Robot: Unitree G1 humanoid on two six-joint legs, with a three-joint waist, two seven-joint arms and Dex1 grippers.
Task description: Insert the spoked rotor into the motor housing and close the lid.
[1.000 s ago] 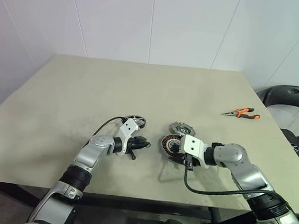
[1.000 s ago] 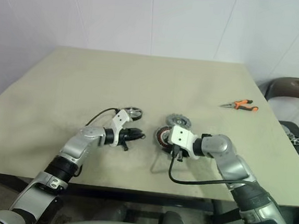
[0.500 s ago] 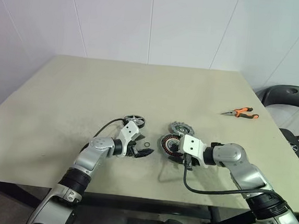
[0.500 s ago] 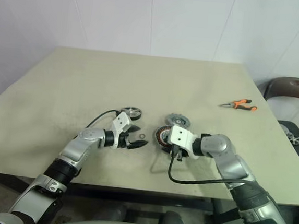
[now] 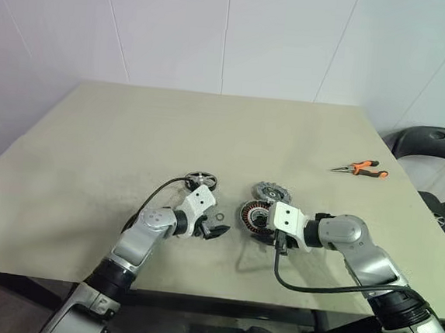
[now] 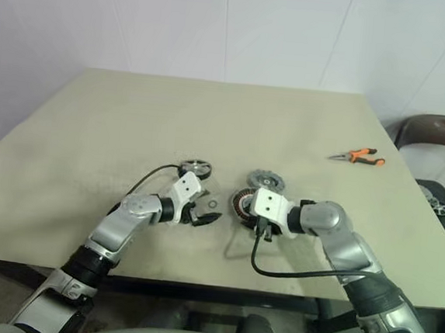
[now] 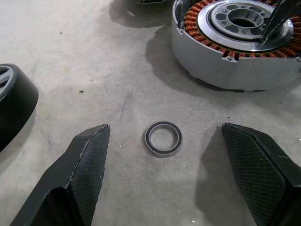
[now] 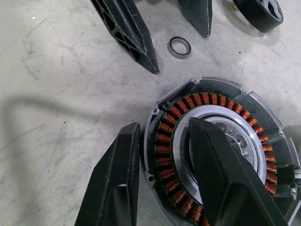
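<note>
The motor housing (image 5: 255,214), a squat grey cylinder with copper windings, sits at the table's middle front. My right gripper (image 8: 162,129) is shut on its wall, one finger outside and one over the windings. The ribbed grey lid (image 5: 271,192) lies just behind the housing. The spoked rotor (image 5: 202,180) lies flat to the left. My left gripper (image 7: 164,126) is open and low over the table between rotor and housing. A tiny metal ring (image 7: 162,138) lies loose between its fingers (image 7: 89,165), touching neither.
Orange-handled pliers (image 5: 360,168) lie at the right, well apart from the parts. A dark chair (image 5: 435,144) stands beyond the table's right edge. My right wrist trails a black cable (image 5: 306,284) over the front of the table.
My left gripper has opened wide and drawn back a little. The tiny ring now lies on the table between its fingers. The right gripper and housing have not moved.
</note>
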